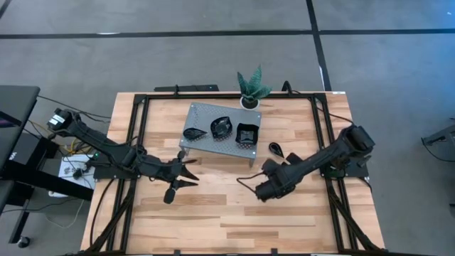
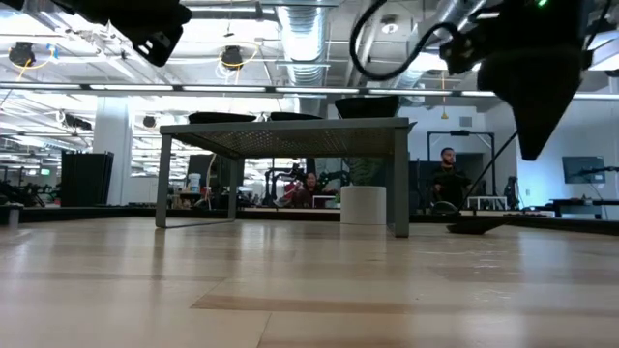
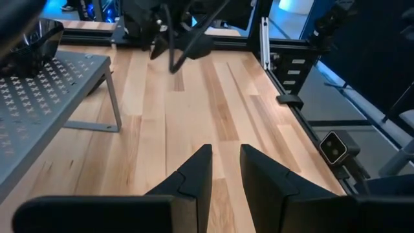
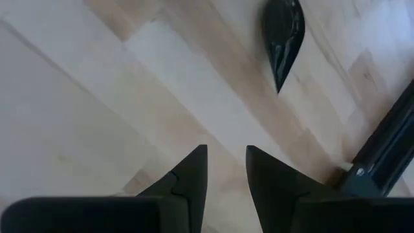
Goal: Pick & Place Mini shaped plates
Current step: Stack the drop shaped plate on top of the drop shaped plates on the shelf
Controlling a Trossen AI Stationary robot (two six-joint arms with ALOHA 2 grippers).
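Observation:
Three glossy black mini plates sit on top of the grey perforated stand [image 1: 220, 135]: a leaf-shaped one [image 1: 193, 132], a second [image 1: 221, 127] and a square one [image 1: 246, 134]. A teardrop plate [image 1: 276, 148] lies flat on the wood right of the stand, and also shows in the right wrist view [image 4: 283, 32]. My left gripper [image 1: 192, 173] [image 3: 225, 152] hovers over the table near the stand's left front corner, narrowly open and empty. My right gripper [image 1: 259, 190] [image 4: 226, 150] hangs above bare wood in front of the teardrop plate, narrowly open and empty.
A small green potted plant [image 1: 252, 89] stands at the far edge behind the stand. Black frame rails [image 1: 138, 142] run along the table's left and right sides. Bare wood [image 1: 227, 220] fills the near half. People show in the room beyond in the low view.

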